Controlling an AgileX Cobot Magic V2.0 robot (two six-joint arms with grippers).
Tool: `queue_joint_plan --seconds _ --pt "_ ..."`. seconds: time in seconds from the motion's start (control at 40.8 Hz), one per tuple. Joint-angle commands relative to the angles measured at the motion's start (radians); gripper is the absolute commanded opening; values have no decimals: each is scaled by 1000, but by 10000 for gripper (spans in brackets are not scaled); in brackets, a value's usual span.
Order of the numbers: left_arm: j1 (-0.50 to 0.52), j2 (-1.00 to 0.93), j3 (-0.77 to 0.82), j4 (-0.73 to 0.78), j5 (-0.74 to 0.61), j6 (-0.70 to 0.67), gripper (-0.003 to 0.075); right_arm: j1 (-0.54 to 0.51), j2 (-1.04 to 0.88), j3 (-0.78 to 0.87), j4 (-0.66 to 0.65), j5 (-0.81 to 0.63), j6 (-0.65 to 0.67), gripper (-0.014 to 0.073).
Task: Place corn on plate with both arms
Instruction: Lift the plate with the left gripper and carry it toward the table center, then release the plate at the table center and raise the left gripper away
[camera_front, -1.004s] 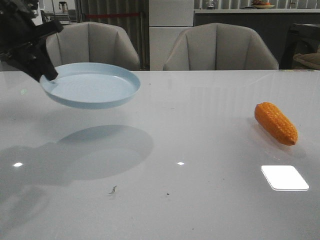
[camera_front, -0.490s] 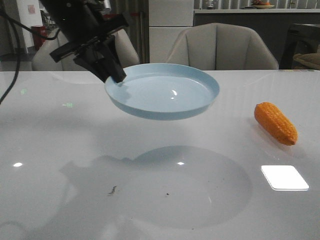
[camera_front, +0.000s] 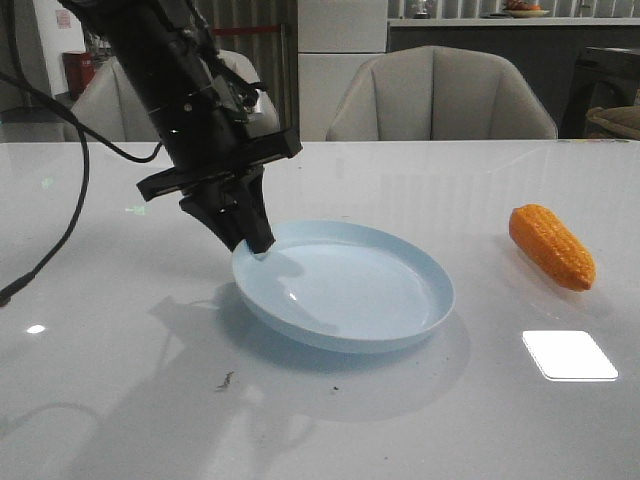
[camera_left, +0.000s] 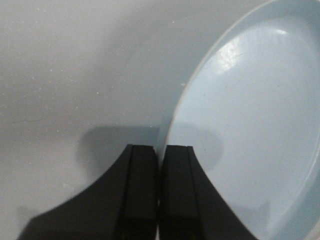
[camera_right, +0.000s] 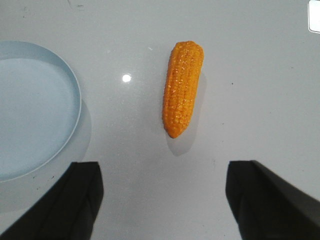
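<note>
The pale blue plate (camera_front: 345, 285) sits low at the table's middle, tilted, its near side on the white table. My left gripper (camera_front: 252, 242) is shut on the plate's left rim; in the left wrist view (camera_left: 160, 152) the rim passes between the black fingers, with the plate (camera_left: 255, 115) beyond. The orange corn (camera_front: 551, 246) lies on the table at the right, apart from the plate. The right gripper is out of the front view; in the right wrist view it (camera_right: 162, 172) is open and empty above the table, with the corn (camera_right: 182, 87) ahead of it and the plate's edge (camera_right: 35, 107) beside.
Two grey chairs (camera_front: 440, 95) stand behind the table's far edge. A dark cable (camera_front: 60, 225) trails from the left arm over the table's left side. A flat white square lies on the table in front of the corn.
The left gripper carried the plate from the far left to the middle and lowered it to the table. The corn has not moved.
</note>
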Motion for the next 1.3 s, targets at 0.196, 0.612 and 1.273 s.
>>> queue_joint_plan --seconds 0.196,0.612,1.273 --pt "-8 -35 -29 -30 -43 2 89 -6 -11 -34 -3 -51 -11 612" --pt "-8 -34 -33 2 13 2 424 -6 -11 -34 -3 -48 -11 612" --pt "20 -95 -457 236 84 -33 347 -6 -11 -34 -3 -38 -11 612"
